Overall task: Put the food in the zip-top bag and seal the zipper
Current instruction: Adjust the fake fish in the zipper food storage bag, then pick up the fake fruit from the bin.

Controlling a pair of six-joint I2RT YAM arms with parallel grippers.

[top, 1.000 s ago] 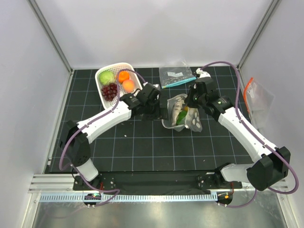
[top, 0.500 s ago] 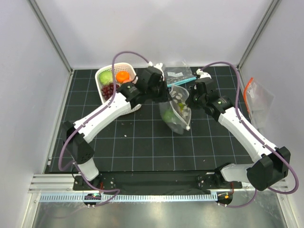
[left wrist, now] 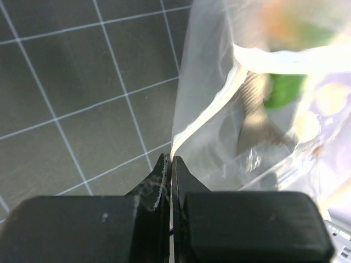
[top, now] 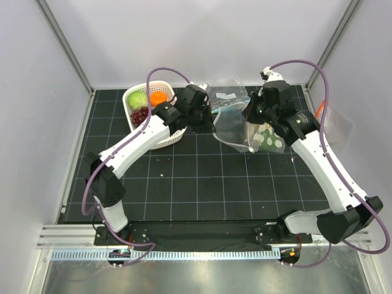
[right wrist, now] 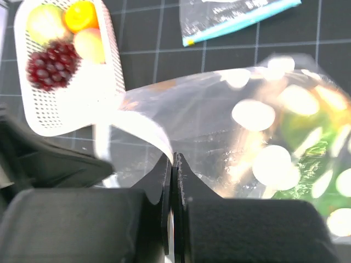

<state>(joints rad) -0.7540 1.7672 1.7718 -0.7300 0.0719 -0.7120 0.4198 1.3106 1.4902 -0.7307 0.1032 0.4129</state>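
Observation:
The zip-top bag (top: 236, 125), clear with white oval dots, hangs stretched between both grippers above the mat. My left gripper (top: 212, 120) is shut on the zipper strip (left wrist: 189, 134) at the bag's left end. At the right end, my right gripper (top: 252, 116) is shut on the same pale strip (right wrist: 143, 127). A green piece of food (left wrist: 285, 90) and something orange sit inside the bag (right wrist: 258, 118). More food lies in the white basket (top: 158, 139): purple grapes (right wrist: 52, 68), a pale green piece (right wrist: 44, 22) and two orange pieces (right wrist: 81, 15).
A smaller clear bag with a teal strip (top: 229, 97) lies flat at the back, just behind the held bag. Another clear bag with an orange strip (top: 334, 125) leans at the right wall. The basket stands left of the left gripper.
My left gripper closed on the bag's mouth edge and rose with it. The right arm lifted, so the bag left the mat and stretched out between the grippers.

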